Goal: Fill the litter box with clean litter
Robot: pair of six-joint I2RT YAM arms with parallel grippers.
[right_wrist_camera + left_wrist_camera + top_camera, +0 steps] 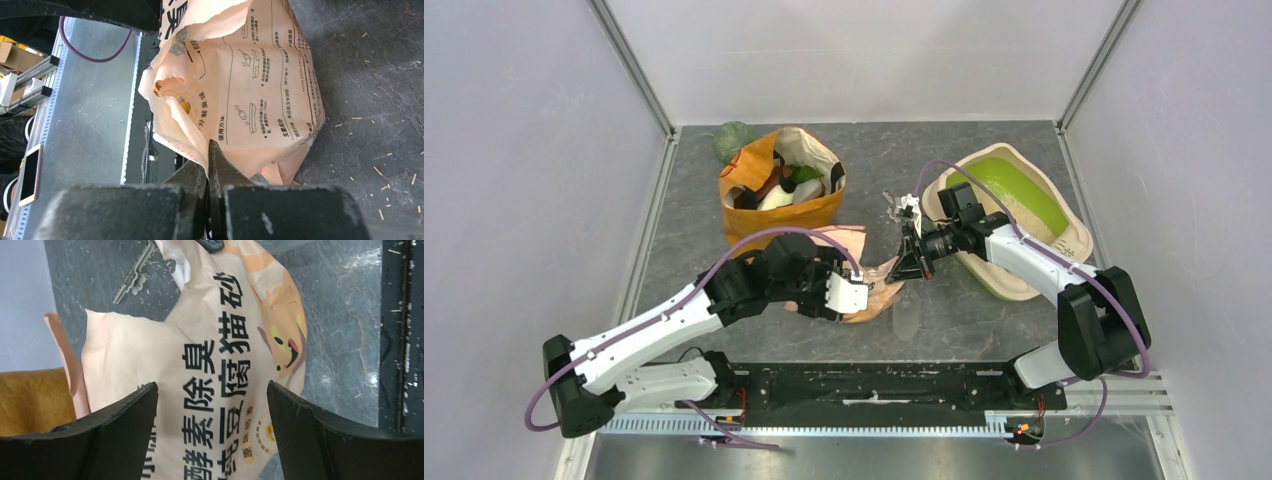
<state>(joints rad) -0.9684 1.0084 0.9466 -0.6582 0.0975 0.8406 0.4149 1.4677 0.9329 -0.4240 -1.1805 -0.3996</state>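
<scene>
Grey table (874, 150); cream litter box (1002, 285), lime interior (1014, 180), pale grainy litter (1027, 213) inside.

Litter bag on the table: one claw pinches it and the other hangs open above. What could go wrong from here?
1. The right gripper is shut on just a thin edge of the litter bag, while the left gripper is open and holds nothing. A pull might tear the paper or let it slip.
2. The bag's edge looks torn open, and bits already lie on the table; leftover litter could spill there rather than into the litter box.
</scene>
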